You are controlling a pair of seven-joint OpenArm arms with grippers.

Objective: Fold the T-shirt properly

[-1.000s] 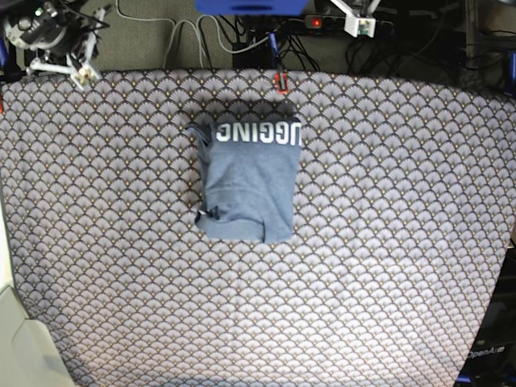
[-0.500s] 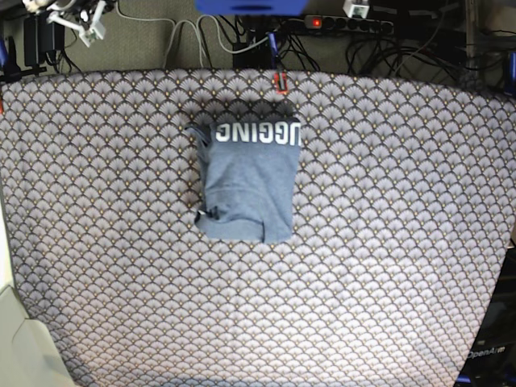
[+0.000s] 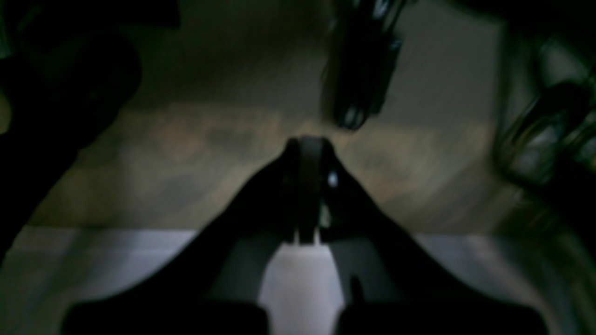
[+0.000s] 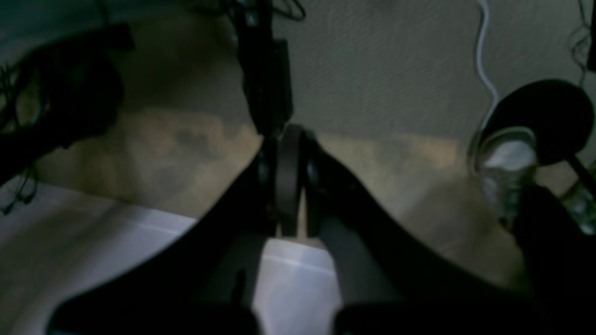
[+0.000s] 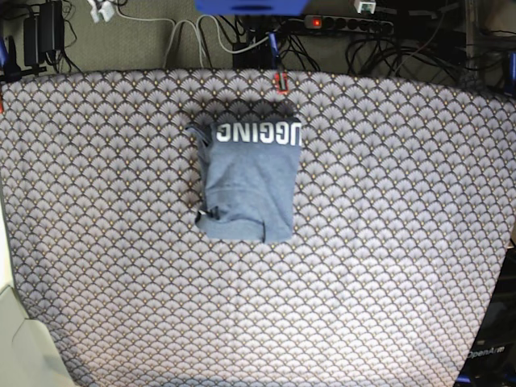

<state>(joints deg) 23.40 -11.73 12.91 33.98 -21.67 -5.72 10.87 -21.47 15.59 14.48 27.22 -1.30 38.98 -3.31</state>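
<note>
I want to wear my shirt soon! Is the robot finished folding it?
Looks about done. The T-shirt lies folded into a compact bundle on the tablecloth, lettering showing along the far edge. Nothing is in hand: the left tool and right tool are shut, empty, away from the shirt. Perhaps only tidying remains.

The folded T-shirt (image 5: 248, 179) is the only obstacle on the counter (image 5: 387, 242), lying just toward 12 o'clock of centre. Open cloth surrounds it from 2 through 10 o'clock. Cables (image 5: 242, 36) crowd the floor beyond the 12 o'clock edge.
</note>
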